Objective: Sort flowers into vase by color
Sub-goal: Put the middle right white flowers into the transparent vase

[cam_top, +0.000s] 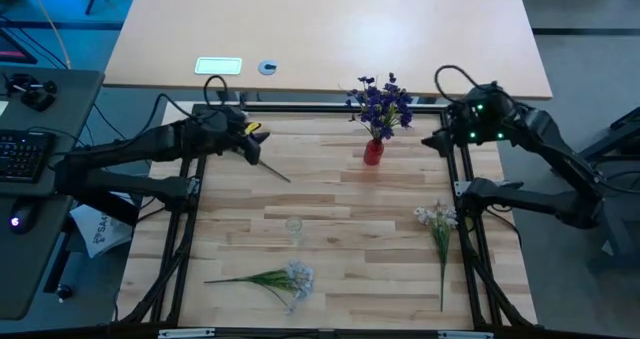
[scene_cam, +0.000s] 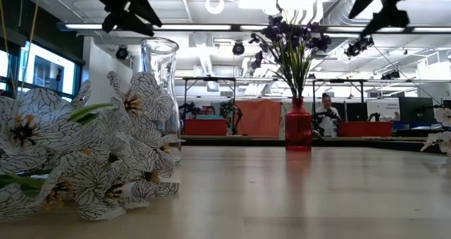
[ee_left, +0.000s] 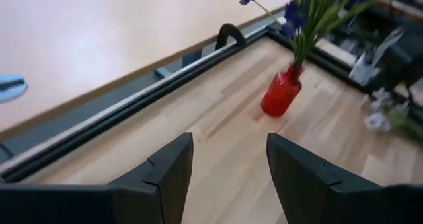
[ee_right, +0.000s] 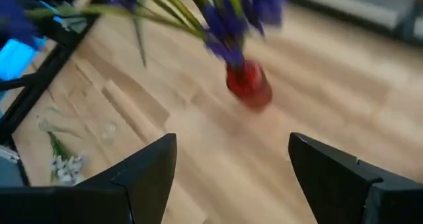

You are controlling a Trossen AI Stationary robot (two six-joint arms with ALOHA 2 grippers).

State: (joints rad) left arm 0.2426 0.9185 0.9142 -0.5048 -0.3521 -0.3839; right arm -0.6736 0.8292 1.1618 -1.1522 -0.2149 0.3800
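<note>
I see both grippers spread and empty at the bench's far edge, and the white sprig lying lengthwise toward me sits nearest my right gripper, the clear vase mid-bench.

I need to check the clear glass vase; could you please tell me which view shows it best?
The low view: the clear glass vase stands upright behind white flowers. The high view shows only a faint outline; the right wrist view a blur; the left wrist view nothing.
</note>
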